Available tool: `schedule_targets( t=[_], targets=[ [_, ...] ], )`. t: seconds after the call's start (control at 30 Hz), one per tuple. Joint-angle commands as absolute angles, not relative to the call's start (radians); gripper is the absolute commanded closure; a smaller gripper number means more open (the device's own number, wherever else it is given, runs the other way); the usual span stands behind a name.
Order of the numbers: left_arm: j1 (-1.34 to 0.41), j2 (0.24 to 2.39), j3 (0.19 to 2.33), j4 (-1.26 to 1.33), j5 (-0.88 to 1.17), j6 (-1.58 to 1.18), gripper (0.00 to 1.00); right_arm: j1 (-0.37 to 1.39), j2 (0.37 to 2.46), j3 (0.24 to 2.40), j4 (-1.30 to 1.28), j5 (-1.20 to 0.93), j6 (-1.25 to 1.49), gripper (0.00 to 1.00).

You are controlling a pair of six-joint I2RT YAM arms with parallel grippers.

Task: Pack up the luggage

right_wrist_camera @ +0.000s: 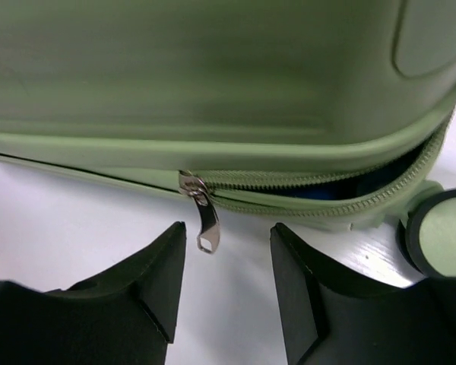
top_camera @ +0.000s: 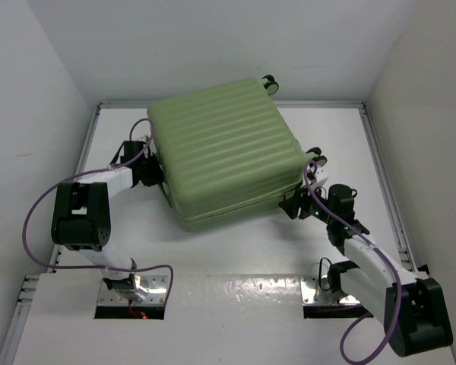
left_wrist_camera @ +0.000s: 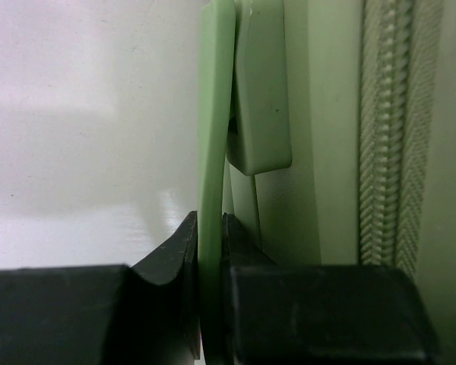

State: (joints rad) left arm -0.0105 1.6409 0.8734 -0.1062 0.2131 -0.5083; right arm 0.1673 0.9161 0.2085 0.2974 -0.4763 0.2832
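green ribbed plastic fills the middle of the scene: the luggage [top_camera: 224, 156] lies flat on the white tabletop [top_camera: 235, 251] with its lid down, set between the two arms and a little toward the back wall. along its near right side the zip [right_wrist_camera: 319, 194] looks joined on one side of the zip pull [right_wrist_camera: 206, 224], while on the other side, toward the wheel [right_wrist_camera: 439, 232], the two rows of teeth stand apart and a dark blue sliver of the inside shows through the gap. the right pincer [right_wrist_camera: 228, 243] sits low at that side with its fingers spread, the silver pull hanging between them and nearer the left-hand one in the wrist view, apparently untouched. over on the far left side the left pincer [left_wrist_camera: 210, 232] is pressed together on a thin green handle strap [left_wrist_camera: 215, 114], which should steady the case. packing itself seems done, and the step in hand looks like zipping the case shut. the next move calls for the right fingers to nip the small pull squarely, then draw it along the seam toward the wheel and round the corner, without letting the slim tab slip out.
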Motion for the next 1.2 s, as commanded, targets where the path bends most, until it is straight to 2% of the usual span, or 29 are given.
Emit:
schedule_targets(
  t=[0.0,0.1,0.3,0.4,0.53,0.57,0.6,0.77,0.97,1.17],
  targets=[
    [-0.011,1.704,0.81,-0.175,0.219,-0.414,1.0,0.193,0.928,0.203,0.42,-0.466,0.308,0.51],
    [-0.011,1.713,0.81,-0.175,0.219,-0.405,1.0,0.221,0.951,0.207,0.465,-0.485,0.321,0.53],
    [-0.002,1.713,0.81,-0.175,0.219,-0.405,1.0,0.253,0.98,0.209,0.497,-0.453,0.304,0.63],
    [-0.002,1.704,0.81,-0.175,0.219,-0.405,1.0,0.252,0.989,0.199,0.517,-0.407,0.29,0.72],
    [0.008,1.704,0.81,-0.175,0.219,-0.405,1.0,0.252,0.989,0.189,0.541,-0.384,0.293,0.9],
    [0.008,1.704,0.81,-0.175,0.219,-0.396,1.0,0.253,0.986,0.187,0.541,-0.368,0.293,0.98],
    [0.008,1.704,0.81,-0.175,0.219,-0.396,1.0,0.253,0.977,0.186,0.548,-0.359,0.293,1.0],
    [0.061,1.704,0.81,-0.193,0.229,-0.374,1.0,0.218,0.92,0.153,0.526,-0.255,0.324,1.0],
    [0.211,1.738,0.89,-0.267,0.238,-0.301,1.0,0.091,0.813,0.129,0.44,-0.251,0.362,1.0],
    [0.311,1.935,1.211,-0.379,0.204,-0.199,1.0,-0.061,0.85,0.15,0.429,-0.362,0.333,1.0]
  ],
)
